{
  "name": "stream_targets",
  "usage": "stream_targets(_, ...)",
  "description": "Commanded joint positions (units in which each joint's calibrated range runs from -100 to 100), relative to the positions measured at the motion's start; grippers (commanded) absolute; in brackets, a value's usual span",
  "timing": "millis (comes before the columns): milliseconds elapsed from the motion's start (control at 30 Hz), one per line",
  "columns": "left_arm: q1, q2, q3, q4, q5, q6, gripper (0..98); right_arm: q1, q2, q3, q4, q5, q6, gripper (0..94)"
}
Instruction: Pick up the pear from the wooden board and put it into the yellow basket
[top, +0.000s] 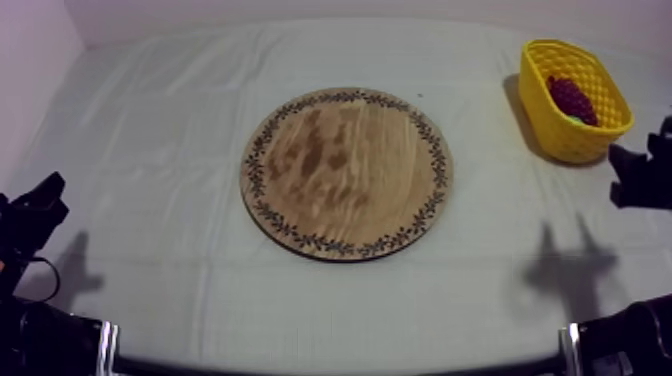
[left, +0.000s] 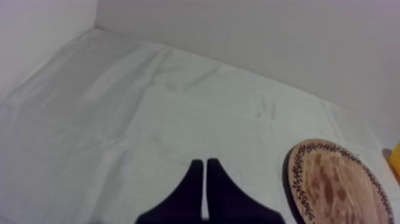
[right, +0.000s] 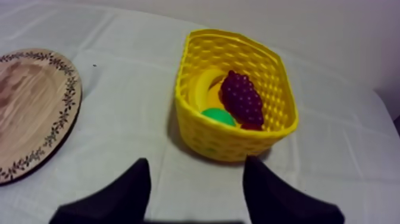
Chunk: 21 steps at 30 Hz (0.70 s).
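Note:
The round wooden board (top: 346, 172) lies bare at the table's middle. The yellow basket (top: 560, 135) stands at the far right. Inside it a green pear (right: 218, 116) lies against the near wall, beside a bunch of grapes (right: 242, 98) and a banana (right: 205, 83). My right gripper (right: 196, 164) is open, its fingers spread just short of the basket (right: 226, 143), with nothing between them. It sits at the right edge of the top view (top: 630, 170). My left gripper (left: 205, 162) is shut on nothing, above the table at the left side (top: 45, 195), well away from the board (left: 336, 184).
The grey-white cloth runs to a pale wall at the back and left. The board's patterned rim (right: 65, 101) lies a short way left of the basket, with open cloth between them.

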Motion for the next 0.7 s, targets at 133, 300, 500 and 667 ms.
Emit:
stream_targets(133, 0.01, 0.0, 0.0, -0.02, -0.01, -0.01, 0.1, 0.59, -12.91, 8.96, -4.21, -0.23, 1.89, 19.2)
stream_targets(300, 0.01, 0.0, 0.0, -0.02, -0.01, -0.01, 0.1, 1.06, -17.29, 10.2, -9.66, 1.92, 5.64, 6.7)
stream_targets(500, 0.01, 0.0, 0.0, -0.02, -0.01, -0.01, 0.1, 1.55, -18.57, 10.72, -11.86, 3.86, 6.4, 3.9)
stream_targets(667, 0.01, 0.0, 0.0, -0.02, -0.01, -0.01, 0.1, 1.58, -18.71, 10.97, -12.05, 3.74, 6.88, 7.1)
